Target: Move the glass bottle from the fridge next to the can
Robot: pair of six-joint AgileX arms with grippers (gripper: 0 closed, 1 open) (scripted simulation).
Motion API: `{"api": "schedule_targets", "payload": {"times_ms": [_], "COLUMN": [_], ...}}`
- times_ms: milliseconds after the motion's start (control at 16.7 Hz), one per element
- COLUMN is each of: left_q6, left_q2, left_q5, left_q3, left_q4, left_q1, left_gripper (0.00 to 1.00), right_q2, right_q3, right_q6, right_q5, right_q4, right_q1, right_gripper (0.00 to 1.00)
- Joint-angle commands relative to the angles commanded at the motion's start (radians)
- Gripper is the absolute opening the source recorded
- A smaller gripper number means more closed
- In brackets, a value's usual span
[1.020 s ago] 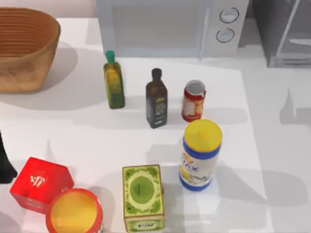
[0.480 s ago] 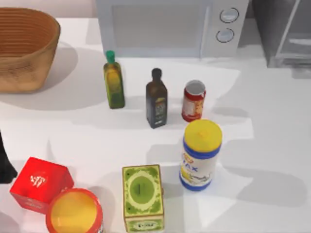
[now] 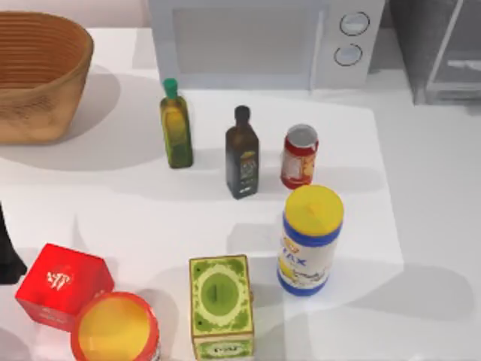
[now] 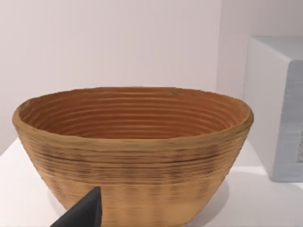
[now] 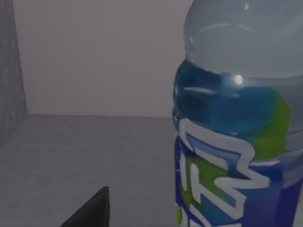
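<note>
The glass bottle (image 5: 236, 142), clear bluish with a blue-green-white label, stands very close in the right wrist view on the grey inner floor of the fridge (image 5: 80, 151). A dark part of my right gripper (image 5: 90, 210) shows just beside it, apart from the bottle. From above, the fridge (image 3: 421, 45) is at the back right, its pale framed door (image 3: 449, 45) swung open. The red can (image 3: 299, 156) stands mid-table. My left arm (image 3: 7, 256) is parked at the left edge; a dark part of its gripper (image 4: 80, 213) faces the basket.
A white microwave (image 3: 255, 37) stands behind the can. An oil bottle (image 3: 176, 128) and a dark bottle (image 3: 242, 154) stand left of the can. A yellow-lidded canister (image 3: 310, 241) stands in front of it. A wicker basket (image 3: 37, 75) stands at the back left; a red box (image 3: 62, 286), red tub (image 3: 114, 327) and green carton (image 3: 220, 304) lie nearer.
Shadows on the right side of the table have shifted. The things on the table and my left arm have not moved.
</note>
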Motion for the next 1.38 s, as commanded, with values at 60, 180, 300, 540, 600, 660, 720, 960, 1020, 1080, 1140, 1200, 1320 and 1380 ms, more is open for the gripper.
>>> {"api": "schedule_targets", "payload": {"times_ms": [60, 180, 300, 540, 600, 660, 720, 960, 1020, 1080, 1140, 1200, 1320, 1380], "left_q6": [0.000, 0.000, 0.000, 0.000, 0.000, 0.000, 0.000, 0.000, 0.000, 0.000, 0.000, 0.000, 0.000, 0.000], "left_q2": [0.000, 0.000, 0.000, 0.000, 0.000, 0.000, 0.000, 0.000, 0.000, 0.000, 0.000, 0.000, 0.000, 0.000], "left_q5": [0.000, 0.000, 0.000, 0.000, 0.000, 0.000, 0.000, 0.000, 0.000, 0.000, 0.000, 0.000, 0.000, 0.000], "left_q3": [0.000, 0.000, 0.000, 0.000, 0.000, 0.000, 0.000, 0.000, 0.000, 0.000, 0.000, 0.000, 0.000, 0.000], "left_q4": [0.000, 0.000, 0.000, 0.000, 0.000, 0.000, 0.000, 0.000, 0.000, 0.000, 0.000, 0.000, 0.000, 0.000], "left_q1": [0.000, 0.000, 0.000, 0.000, 0.000, 0.000, 0.000, 0.000, 0.000, 0.000, 0.000, 0.000, 0.000, 0.000], "left_gripper": [1.00, 1.00, 1.00, 1.00, 1.00, 1.00, 1.00, 1.00, 1.00, 1.00, 1.00, 1.00, 1.00, 1.00], "right_q2": [0.000, 0.000, -0.001, 0.046, 0.064, 0.082, 0.099, 0.147, 0.149, 0.149, 0.149, 0.149, 0.149, 0.149], "right_q3": [0.000, 0.000, -0.001, 0.091, 0.125, 0.161, 0.197, 0.297, 0.301, 0.301, 0.301, 0.301, 0.301, 0.301], "right_q6": [0.000, 0.000, 0.000, 0.000, -0.001, -0.001, -0.001, -0.001, -0.001, -0.001, -0.001, -0.001, -0.001, -0.001], "right_q5": [0.000, 0.000, 0.002, 0.012, 0.016, 0.019, 0.023, 0.033, 0.033, 0.033, 0.033, 0.033, 0.033, 0.033], "right_q4": [0.000, 0.000, -0.004, -0.045, -0.062, -0.080, -0.098, -0.150, -0.152, -0.152, -0.152, -0.152, -0.152, -0.152], "right_q1": [0.000, 0.000, 0.005, 0.011, 0.015, 0.018, 0.021, 0.031, 0.032, 0.032, 0.032, 0.032, 0.032, 0.032], "right_gripper": [1.00, 1.00, 1.00, 1.00, 1.00, 1.00, 1.00, 1.00, 1.00, 1.00, 1.00, 1.00, 0.85, 0.77]}}
